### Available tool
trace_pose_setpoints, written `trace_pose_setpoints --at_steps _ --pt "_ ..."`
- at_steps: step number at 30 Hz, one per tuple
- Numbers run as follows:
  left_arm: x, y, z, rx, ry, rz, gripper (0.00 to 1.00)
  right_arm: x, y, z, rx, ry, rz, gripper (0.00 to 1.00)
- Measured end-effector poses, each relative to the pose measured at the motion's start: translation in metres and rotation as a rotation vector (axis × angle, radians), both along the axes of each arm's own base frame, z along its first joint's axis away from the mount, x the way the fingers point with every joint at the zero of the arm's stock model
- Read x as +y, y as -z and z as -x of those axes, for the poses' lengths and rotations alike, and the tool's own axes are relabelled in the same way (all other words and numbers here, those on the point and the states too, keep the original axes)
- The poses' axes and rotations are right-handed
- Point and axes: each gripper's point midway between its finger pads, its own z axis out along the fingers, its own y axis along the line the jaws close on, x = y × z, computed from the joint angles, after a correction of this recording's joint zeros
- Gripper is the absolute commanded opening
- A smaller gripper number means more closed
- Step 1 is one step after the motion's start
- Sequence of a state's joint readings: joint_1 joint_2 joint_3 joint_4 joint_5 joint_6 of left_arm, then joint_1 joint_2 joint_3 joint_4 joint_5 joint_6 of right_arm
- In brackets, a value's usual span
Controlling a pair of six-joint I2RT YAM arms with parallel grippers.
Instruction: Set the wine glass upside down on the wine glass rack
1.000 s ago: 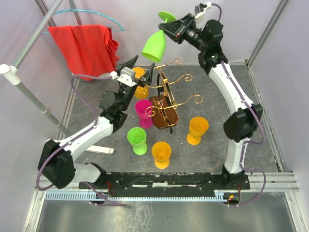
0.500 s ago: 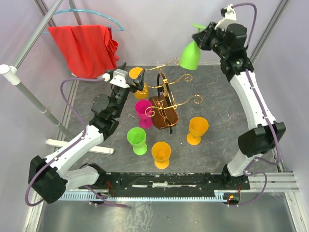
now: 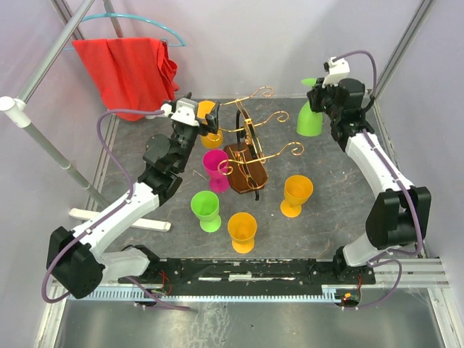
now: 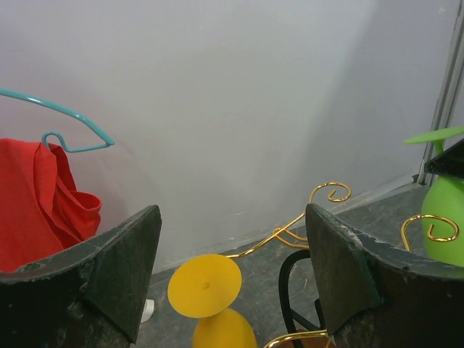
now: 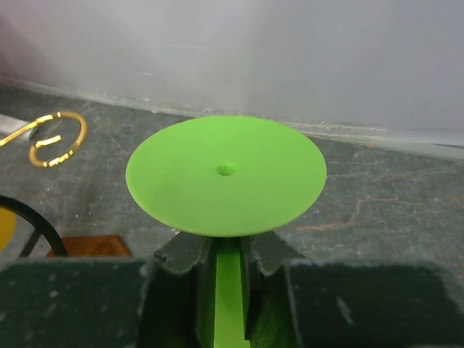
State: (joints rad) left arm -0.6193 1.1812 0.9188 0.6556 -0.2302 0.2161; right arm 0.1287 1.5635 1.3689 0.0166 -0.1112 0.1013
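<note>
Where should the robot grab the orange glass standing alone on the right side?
Probably by the thin stem under the bowl of the orange glass, coming in from the right. It stands upright, the stem is its narrowest part, and the wine glass rack stands to its left.

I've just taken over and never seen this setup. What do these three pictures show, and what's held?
Two robot arms are bolted at the table's near edge. The wide picture looks down from above and behind them; the other two come from a camera on each wrist. The right tool pinches the stem of a green wine glass, held upside down to the right of the gold-wire rack. The left tool is open and empty, facing an inverted orange glass at the rack. Upright on the table stand a pink glass, a second green glass and two orange glasses.
</note>
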Motion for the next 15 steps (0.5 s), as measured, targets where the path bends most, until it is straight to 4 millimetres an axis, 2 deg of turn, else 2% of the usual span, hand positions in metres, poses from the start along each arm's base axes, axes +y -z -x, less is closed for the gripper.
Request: trace_pose_setpoints --at_steps 3,6,13,15 --pt "0.0 -0.002 -0.001 0.0 -0.003 0.001 0.87 0.003 0.018 0.001 -0.028 -0.029 0.021 0.01" --pt "-0.001 -0.005 -0.002 0.001 -0.004 0.001 0.87 0.009 0.023 0.001 -0.074 -0.075 0.024 0.01" --pt "-0.001 -0.005 -0.003 0.011 -0.005 -0.006 0.88 0.036 -0.008 0.003 -0.247 -0.261 -0.001 0.01" --pt "-0.001 -0.003 -0.003 0.018 -0.006 -0.01 0.88 0.045 -0.01 0.004 -0.275 -0.324 -0.005 0.01"
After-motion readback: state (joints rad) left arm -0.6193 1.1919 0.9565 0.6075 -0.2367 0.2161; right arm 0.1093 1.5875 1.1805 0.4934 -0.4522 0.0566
